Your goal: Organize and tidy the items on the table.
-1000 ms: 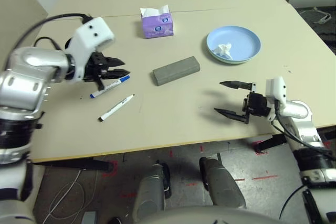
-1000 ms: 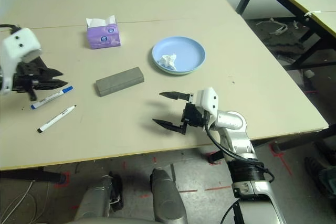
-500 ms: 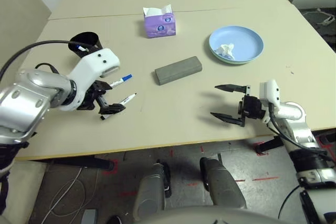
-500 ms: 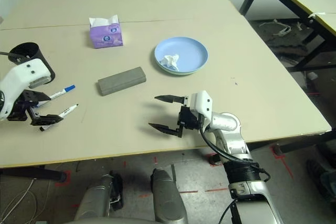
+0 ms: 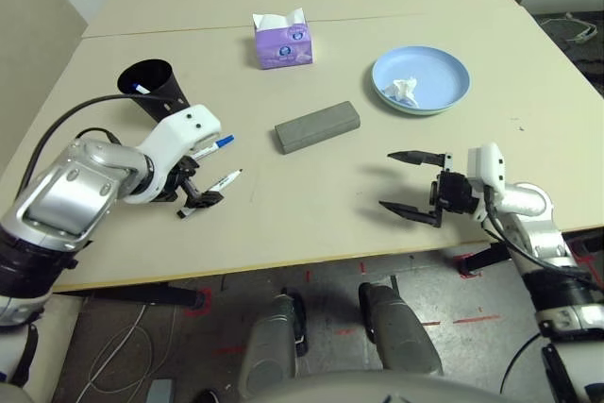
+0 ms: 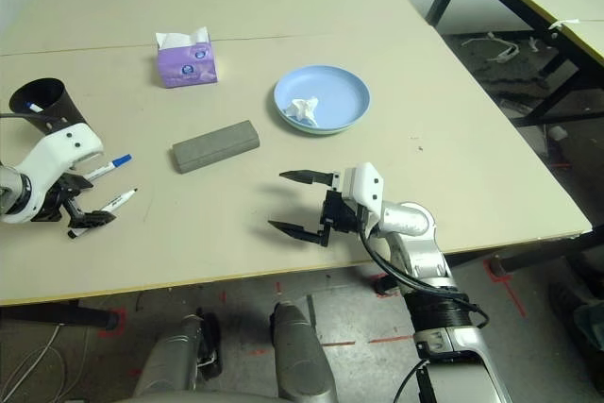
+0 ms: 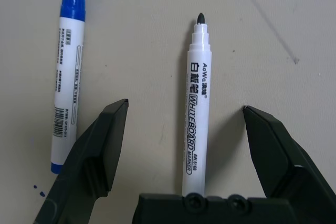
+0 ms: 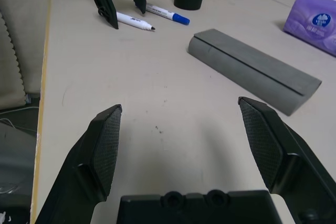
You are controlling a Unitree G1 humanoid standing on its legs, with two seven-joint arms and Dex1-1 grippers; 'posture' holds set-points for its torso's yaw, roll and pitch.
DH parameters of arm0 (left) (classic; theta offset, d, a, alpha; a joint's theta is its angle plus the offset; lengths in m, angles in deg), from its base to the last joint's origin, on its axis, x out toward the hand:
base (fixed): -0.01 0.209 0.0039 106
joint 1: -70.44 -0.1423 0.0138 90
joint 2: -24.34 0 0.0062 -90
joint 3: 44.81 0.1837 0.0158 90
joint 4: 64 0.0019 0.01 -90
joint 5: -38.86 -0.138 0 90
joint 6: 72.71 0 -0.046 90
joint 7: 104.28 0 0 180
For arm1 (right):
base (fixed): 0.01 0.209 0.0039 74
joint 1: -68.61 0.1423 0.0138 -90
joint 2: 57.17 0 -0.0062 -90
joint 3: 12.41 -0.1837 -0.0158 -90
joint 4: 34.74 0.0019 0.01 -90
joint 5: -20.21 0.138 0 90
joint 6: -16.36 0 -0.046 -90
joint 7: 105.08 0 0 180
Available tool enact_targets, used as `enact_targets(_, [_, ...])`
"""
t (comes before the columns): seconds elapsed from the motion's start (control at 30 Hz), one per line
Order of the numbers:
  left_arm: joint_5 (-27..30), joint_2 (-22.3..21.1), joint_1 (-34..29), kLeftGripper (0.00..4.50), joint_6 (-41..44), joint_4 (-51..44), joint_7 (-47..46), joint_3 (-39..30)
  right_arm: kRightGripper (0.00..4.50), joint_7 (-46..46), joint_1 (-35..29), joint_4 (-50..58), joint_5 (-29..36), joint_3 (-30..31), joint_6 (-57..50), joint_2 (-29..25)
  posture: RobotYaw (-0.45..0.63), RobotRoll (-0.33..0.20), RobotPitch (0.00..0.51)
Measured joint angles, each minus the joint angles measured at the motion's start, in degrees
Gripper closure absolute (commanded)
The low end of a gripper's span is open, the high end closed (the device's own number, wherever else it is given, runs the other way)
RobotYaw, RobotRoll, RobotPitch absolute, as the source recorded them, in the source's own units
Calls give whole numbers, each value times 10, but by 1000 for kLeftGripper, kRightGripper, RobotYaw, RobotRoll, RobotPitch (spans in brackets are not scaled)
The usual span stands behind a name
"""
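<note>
The uncapped white pen lies flat on the table between the 2 spread fingers of the left gripper, which straddles it without gripping; the blue-capped pen lies just beside it, towards the black cup. Beyond the pens from the cup sits the grey glasses case, with the purple tissue box behind it and the blue plate holding the crumpled tissue further on. Near the table's front edge, well apart from the case, the right gripper hovers wide open and empty.

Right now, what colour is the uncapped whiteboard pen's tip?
Black; the white whiteboard pen shows it best in the left wrist view.
</note>
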Motion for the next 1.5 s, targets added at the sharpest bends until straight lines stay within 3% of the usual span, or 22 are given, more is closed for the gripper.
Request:
enact_targets(0.4, [-32, 73, 4, 52, -57, 49, -39, -13, 0, 5, 0, 22, -1, 3, -16, 1, -141, 0, 186])
enact_targets(0.8, [-15, 86, 4, 4105, -62, 57, -33, -43, 0, 11, -23, 66, 4, 4, -47, 1, -140, 0, 189])
enact_targets(1.0, [22, 76, 25, 4193, -62, 55, -13, -103, 0, 23, -18, 68, 16, 0, -63, 3, -130, 0, 191])
enact_targets(1.2, [74, 22, 52, 4193, -57, 54, 21, -195, 0, 54, 2, 85, 42, -22, -102, 11, -124, 0, 191])
enact_targets(1.5, [127, 76, 104, 4193, -80, 79, -46, -326, 0, 52, 2, 84, 42, -25, -106, 12, -108, 0, 192])
